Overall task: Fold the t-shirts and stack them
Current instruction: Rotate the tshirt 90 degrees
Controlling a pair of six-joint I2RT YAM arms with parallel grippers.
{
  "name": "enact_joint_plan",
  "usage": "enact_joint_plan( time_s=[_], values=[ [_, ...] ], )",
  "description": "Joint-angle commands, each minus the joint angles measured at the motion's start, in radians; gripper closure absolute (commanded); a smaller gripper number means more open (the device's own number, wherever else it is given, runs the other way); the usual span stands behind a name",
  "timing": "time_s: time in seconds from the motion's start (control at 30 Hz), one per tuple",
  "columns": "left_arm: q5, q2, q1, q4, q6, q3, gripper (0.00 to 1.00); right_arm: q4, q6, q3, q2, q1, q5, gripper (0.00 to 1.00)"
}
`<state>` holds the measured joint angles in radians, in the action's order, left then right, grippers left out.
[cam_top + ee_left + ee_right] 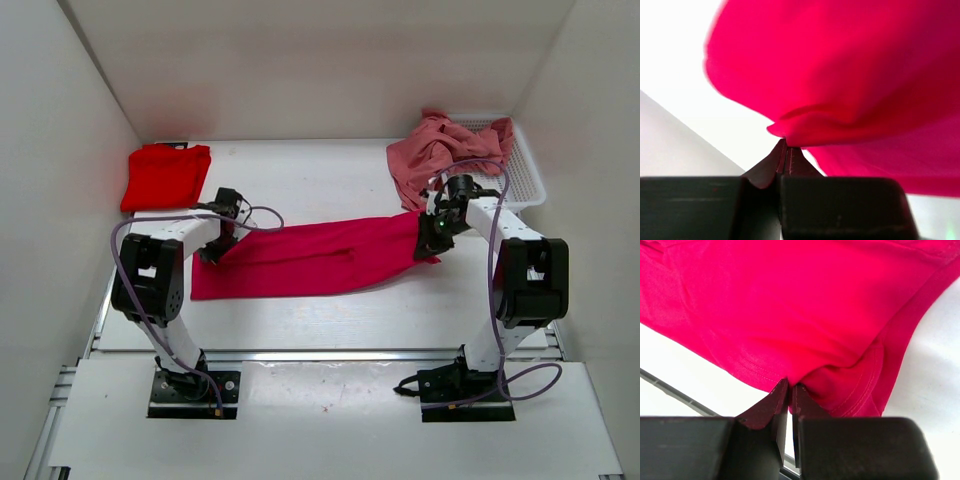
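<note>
The crimson-magenta t-shirt (315,256) lies stretched across the table's middle, folded into a long band. My left gripper (218,243) is shut on its left end, and the cloth (850,80) fills the left wrist view above the closed fingertips (782,150). My right gripper (430,232) is shut on its right end, where a hemmed edge (840,340) bunches at the fingertips (790,387). The bright red t-shirt (166,175) lies folded at the far left. The salmon pink t-shirt (440,150) lies crumpled, partly in the basket.
A white mesh basket (520,180) stands at the far right corner. White walls close in the table on three sides. An aluminium rail (320,353) runs along the near edge by the arm bases.
</note>
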<state>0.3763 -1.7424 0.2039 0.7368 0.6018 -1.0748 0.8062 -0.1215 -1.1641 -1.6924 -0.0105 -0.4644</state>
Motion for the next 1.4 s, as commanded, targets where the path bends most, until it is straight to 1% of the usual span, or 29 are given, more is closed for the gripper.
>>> enact_joint_plan(
  time_s=[0.0,0.03,0.13,0.23,0.3,0.37,0.4,0.43,0.47,0.5,0.53,0.57,0.63,0.77,0.9,0.93,0.97,1.0,1.03,1.07,1.13,1.17,1.23,1.3,1.37],
  values=[
    [0.094,0.052,0.011,-0.102,0.030,-0.048,1.00,0.018,-0.020,-0.028,0.037,0.009,-0.034,1.00],
    [0.104,0.046,0.005,-0.118,0.038,-0.053,1.00,0.025,-0.020,-0.043,0.034,0.032,-0.036,1.00],
    [0.159,0.018,0.000,-0.175,0.079,-0.089,1.00,0.002,-0.012,-0.097,0.010,0.040,-0.066,0.99],
    [0.208,-0.049,-0.008,-0.255,0.115,-0.160,1.00,-0.030,0.013,-0.219,-0.049,0.058,-0.085,1.00],
    [0.225,-0.100,-0.015,-0.270,0.121,-0.258,1.00,-0.044,0.031,-0.310,-0.117,0.063,-0.089,1.00],
    [0.224,-0.166,-0.017,-0.214,0.106,-0.339,1.00,-0.004,0.008,-0.444,-0.168,0.057,-0.062,1.00],
    [0.207,-0.170,-0.012,-0.189,0.096,-0.374,1.00,0.013,0.002,-0.451,-0.171,0.053,-0.050,1.00],
    [0.193,-0.166,-0.005,-0.172,0.096,-0.369,1.00,0.020,-0.003,-0.445,-0.155,0.049,-0.046,1.00],
    [0.182,-0.142,-0.001,-0.169,0.102,-0.347,1.00,0.013,-0.003,-0.384,-0.145,0.049,-0.055,1.00],
    [0.174,-0.131,0.009,-0.175,0.111,-0.299,1.00,0.008,-0.001,-0.300,-0.107,0.041,-0.060,1.00],
    [0.174,-0.100,0.012,-0.195,0.121,-0.236,1.00,0.005,-0.006,-0.254,-0.067,0.040,-0.084,1.00],
    [0.176,-0.068,0.023,-0.206,0.124,-0.209,1.00,0.007,-0.012,-0.187,-0.049,0.029,-0.092,1.00],
    [0.168,-0.030,0.031,-0.214,0.121,-0.116,1.00,0.005,-0.029,-0.073,0.009,0.020,-0.088,1.00],
    [0.148,0.001,0.012,-0.208,0.095,-0.063,1.00,0.028,-0.036,0.024,0.066,0.024,-0.083,1.00],
    [0.167,-0.012,-0.004,-0.220,0.079,-0.066,1.00,0.014,-0.033,0.083,0.080,0.038,-0.017,1.00],
    [0.164,-0.012,-0.003,-0.215,0.082,-0.076,0.99,0.017,-0.033,0.084,0.079,0.035,0.006,0.91],
    [0.162,-0.022,-0.001,-0.197,0.075,-0.085,0.97,0.017,-0.035,0.083,0.083,0.037,0.018,0.73],
    [0.156,-0.020,-0.007,-0.189,0.073,-0.086,0.90,0.014,-0.029,0.077,0.076,0.038,0.045,0.64],
    [0.144,-0.011,-0.001,-0.176,0.066,-0.086,0.78,0.010,-0.035,0.069,0.086,0.050,0.073,0.53],
    [0.139,-0.005,0.002,-0.160,0.056,-0.082,0.63,0.011,-0.033,0.060,0.089,0.049,0.087,0.46],
    [0.136,0.032,-0.003,-0.128,0.043,-0.068,0.46,0.001,-0.024,0.049,0.094,0.090,0.144,0.45],
    [0.131,0.043,-0.011,-0.125,0.027,-0.050,0.43,-0.001,-0.020,0.047,0.111,0.104,0.158,0.45],
    [0.096,0.139,-0.024,-0.105,0.019,-0.019,0.39,-0.016,-0.004,0.044,0.117,0.135,0.202,0.49],
    [0.061,0.225,-0.029,-0.082,0.042,0.027,0.38,-0.024,0.000,0.049,0.113,0.156,0.228,0.59],
    [-0.003,0.312,-0.002,-0.009,0.044,0.064,0.38,-0.033,-0.001,0.053,0.111,0.141,0.282,0.64]
  ],
)
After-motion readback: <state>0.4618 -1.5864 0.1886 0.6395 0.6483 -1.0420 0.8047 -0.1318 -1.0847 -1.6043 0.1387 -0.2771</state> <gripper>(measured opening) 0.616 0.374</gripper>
